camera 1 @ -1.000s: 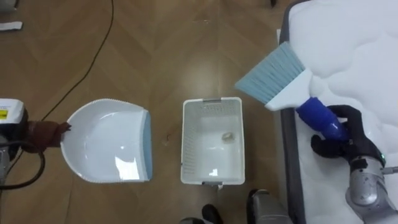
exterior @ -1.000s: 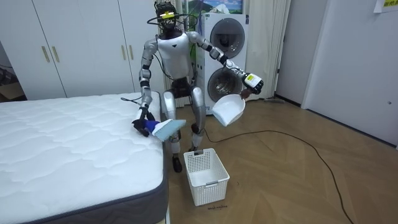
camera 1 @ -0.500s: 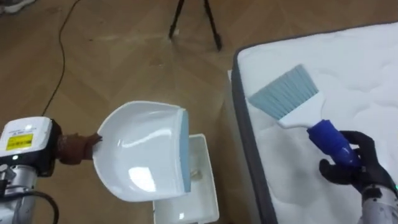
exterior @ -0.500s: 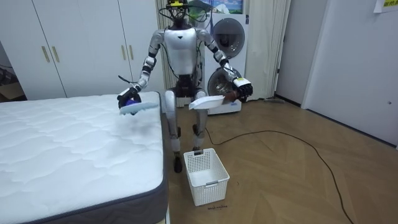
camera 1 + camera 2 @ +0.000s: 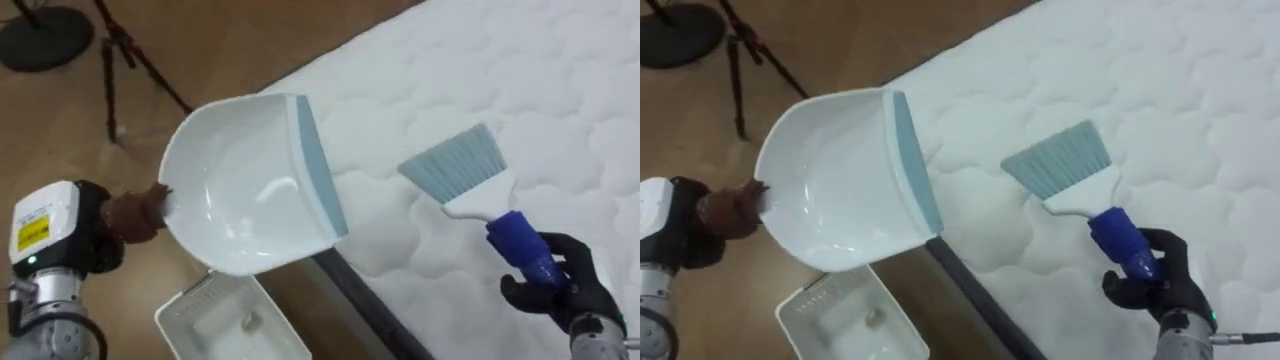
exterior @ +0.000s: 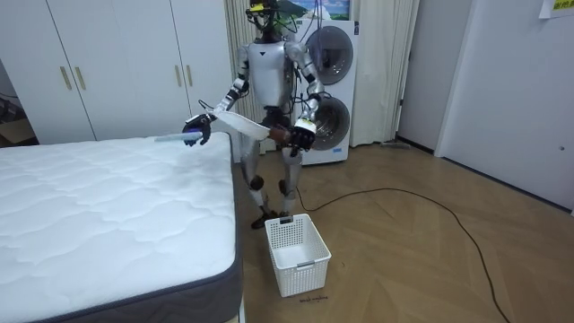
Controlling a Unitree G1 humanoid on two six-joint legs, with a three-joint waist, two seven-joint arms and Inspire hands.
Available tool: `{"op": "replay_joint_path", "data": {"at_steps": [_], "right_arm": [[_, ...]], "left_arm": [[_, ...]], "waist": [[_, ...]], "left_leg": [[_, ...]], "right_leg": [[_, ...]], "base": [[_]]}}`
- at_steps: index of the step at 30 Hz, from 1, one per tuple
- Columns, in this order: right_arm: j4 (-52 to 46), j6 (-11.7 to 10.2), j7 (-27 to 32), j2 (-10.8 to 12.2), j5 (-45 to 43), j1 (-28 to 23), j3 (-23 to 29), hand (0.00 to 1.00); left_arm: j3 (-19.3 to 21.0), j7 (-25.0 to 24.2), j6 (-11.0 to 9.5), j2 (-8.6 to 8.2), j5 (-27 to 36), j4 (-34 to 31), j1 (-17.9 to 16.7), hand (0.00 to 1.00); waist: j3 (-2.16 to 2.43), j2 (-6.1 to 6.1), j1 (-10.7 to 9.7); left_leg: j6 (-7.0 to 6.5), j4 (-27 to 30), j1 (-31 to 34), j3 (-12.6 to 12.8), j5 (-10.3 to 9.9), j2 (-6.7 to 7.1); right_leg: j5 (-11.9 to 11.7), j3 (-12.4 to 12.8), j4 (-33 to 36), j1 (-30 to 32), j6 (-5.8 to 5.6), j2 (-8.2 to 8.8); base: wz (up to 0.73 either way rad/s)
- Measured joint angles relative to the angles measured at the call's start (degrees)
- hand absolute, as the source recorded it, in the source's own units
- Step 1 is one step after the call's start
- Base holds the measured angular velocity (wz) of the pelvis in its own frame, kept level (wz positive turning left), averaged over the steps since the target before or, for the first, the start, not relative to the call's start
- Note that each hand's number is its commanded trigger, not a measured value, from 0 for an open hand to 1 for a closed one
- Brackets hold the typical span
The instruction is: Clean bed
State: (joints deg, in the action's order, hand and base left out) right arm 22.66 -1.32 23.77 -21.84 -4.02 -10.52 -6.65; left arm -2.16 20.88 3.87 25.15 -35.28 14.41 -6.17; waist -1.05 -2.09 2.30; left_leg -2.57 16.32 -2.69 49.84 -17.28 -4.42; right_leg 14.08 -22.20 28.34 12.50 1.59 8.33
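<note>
Right hand [image 5: 558,288] clenched on brush [image 5: 478,198] over bed [image 5: 540,80]; left hand [image 5: 132,213] grips dustpan [image 5: 245,185] at bed edge, above basket [image 5: 200,302].

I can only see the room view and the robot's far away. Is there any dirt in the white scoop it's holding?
Observer: No. The eye views look straight into the white plastic dustpan with the blue-grey lip, and its inside is bare.
Operator: Is the basket on the floor empty too?
Observer: Not quite. One small pale lump lies on the bottom of the white slotted plastic basket.
Operator: Which way is the brush pointing?
Observer: The blue-handled brush aims its light-blue bristles toward the dustpan's lip, over the white quilted mattress.
</note>
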Motion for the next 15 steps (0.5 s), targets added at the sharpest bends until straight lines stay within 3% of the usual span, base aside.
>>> {"op": "replay_joint_path", "data": {"at_steps": [1, 2, 3, 5, 8, 10, 11, 13, 14, 15], "right_arm": [[0.0, -0.1, 0.0, 0.0, 0.1, 0.2, -0.8, 0.00], [-0.1, -0.1, -0.3, 0.0, -0.1, 0.7, -2.1, 0.00], [-0.1, -0.3, -0.8, 0.0, -0.1, 1.0, -3.1, 0.00], [-0.1, -0.4, -1.5, 0.1, -0.4, 0.7, -3.3, 0.00], [-0.4, -0.4, -2.4, 0.1, -1.2, 0.4, -2.7, 0.00], [-0.4, -0.4, -3.3, 0.2, -1.3, 0.2, -2.5, 0.00], [-0.5, -0.3, -3.5, 0.2, -1.3, 0.1, -2.4, 0.00], [-1.7, -0.3, -3.6, 0.1, -1.1, -0.2, -2.0, 0.00], [-1.7, -0.3, -3.6, 0.2, -1.0, 0.3, -2.0, 0.00], [-1.7, -0.3, -3.7, 0.2, -1.1, 0.4, -2.0, 0.00]], "left_arm": [[0.1, 0.0, 0.0, -0.09, 0.1, 0.0, 0.0, 1.00], [0.1, -0.1, 0.1, -0.39, 0.6, 0.3, 0.0, 1.00], [0.1, -0.5, 0.0, -0.43, 0.9, 0.3, 0.0, 1.00], [0.1, -1.1, -0.3, -0.41, 0.9, 0.3, 0.3, 1.00], [-0.5, -1.8, -0.1, -0.73, 0.8, 0.3, 1.0, 1.00], [-0.6, -2.1, 0.0, -1.55, 0.9, 0.2, 0.3, 1.00], [-0.6, -2.7, 0.3, -2.00, 0.8, 0.2, -0.9, 1.00], [-0.6, -3.2, 0.8, -3.09, 0.9, 0.2, -2.5, 1.00], [-0.6, -3.3, 0.9, -4.19, 0.8, 0.2, -3.7, 1.00], [-0.6, -3.8, 0.7, -5.22, 0.8, 0.2, -4.9, 1.00]], "waist": [[0.01, -0.28, 0.6], [-0.07, -0.23, 1.5], [-0.15, 0.08, 1.0], [-0.08, 0.30, -0.8], [-0.03, 0.40, -3.7], [0.07, 0.57, -3.8], [0.16, 0.74, -3.7], [0.68, 1.52, -2.6], [0.71, 2.10, -1.1], [0.97, 2.33, -0.3]], "left_leg": [[0.00, 0.3, 0.0, -1.0, 0.0, -0.19], [0.07, 0.9, 0.4, -5.8, 0.0, -0.87], [0.22, 2.6, 1.5, -10.2, 0.0, -2.08], [0.42, 3.5, 2.1, -13.3, 0.1, -3.07], [1.38, 4.3, 2.0, -12.2, 0.0, -4.15], [1.74, 5.6, 1.5, -11.6, 0.0, -4.82], [1.89, 6.8, 1.2, -12.7, 0.1, -5.10], [2.07, 8.4, 0.9, -16.8, 0.2, -4.66], [2.29, 9.6, 1.3, -22.8, 0.2, -3.95], [2.91, 8.7, 1.8, -29.8, -0.2, -2.18]], "right_leg": [[-0.2, 0.0, -1.5, -0.3, 0.24, -0.67], [-1.5, 0.3, -4.7, -1.6, 1.03, -2.37], [-3.5, 0.3, -7.6, -2.7, 1.79, -4.06], [-5.1, 0.2, -10.8, -4.0, 2.58, -5.85], [-5.6, 0.4, -11.5, -3.4, 3.60, -6.89], [-5.8, 0.8, -11.6, -3.3, 4.32, -7.47], [-5.7, 2.2, -11.5, -3.4, 4.77, -7.98], [-5.7, 6.6, -11.6, -3.8, 5.27, -9.56], [-5.9, 10.0, -11.6, -4.6, 5.78, -10.71], [-6.0, 12.7, -11.6, -5.2, 5.90, -11.06]], "base": [[-1.63], [-1.38], [-1.17], [-0.52], [-0.31], [-0.52], [-0.73], [-0.98], [-1.27], [-1.17]]}}
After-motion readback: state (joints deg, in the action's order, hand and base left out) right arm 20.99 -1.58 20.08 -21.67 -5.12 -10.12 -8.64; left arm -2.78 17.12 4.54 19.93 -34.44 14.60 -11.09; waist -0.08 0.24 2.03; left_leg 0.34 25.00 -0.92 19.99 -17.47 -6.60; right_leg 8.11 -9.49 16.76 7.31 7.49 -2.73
